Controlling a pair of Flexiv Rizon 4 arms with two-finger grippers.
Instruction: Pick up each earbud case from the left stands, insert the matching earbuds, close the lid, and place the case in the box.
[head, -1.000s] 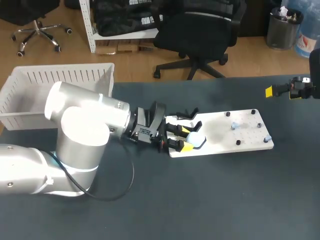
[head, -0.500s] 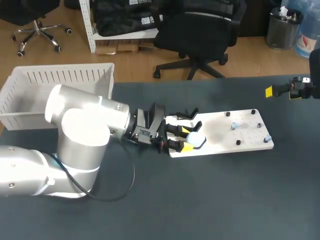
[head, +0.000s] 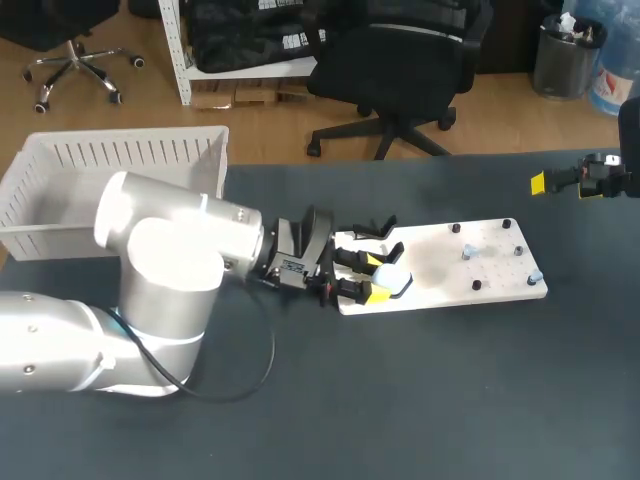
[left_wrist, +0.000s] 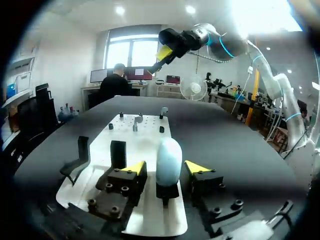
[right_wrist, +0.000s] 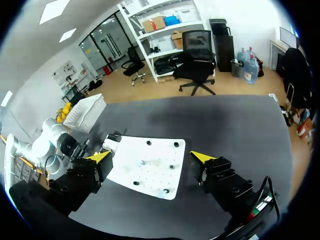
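A pale blue earbud case (head: 394, 279) (left_wrist: 168, 159) stands upright on a black stand at the left end of the white board (head: 450, 268). My left gripper (head: 376, 278) (left_wrist: 165, 168) is open, with one yellow tip on either side of the case and small gaps showing between the tips and the case. A small pale earbud sits further right on the board, and another (head: 536, 273) sits near its right edge. My right gripper (head: 590, 181) (right_wrist: 152, 156) hangs wide open above the table's far right, holding nothing. The white slatted box (head: 120, 160) stands at the back left.
Empty black stands (left_wrist: 118, 152) (head: 372, 231) rise beside the case on the board's left end. Black pegs (head: 477, 284) dot the board. In the right wrist view the board (right_wrist: 150, 172) lies ahead of the gripper and the box (right_wrist: 86, 111) beyond it.
My left arm has crept slightly to the right, bringing its fingers further along the case. The case and the right arm have not moved.
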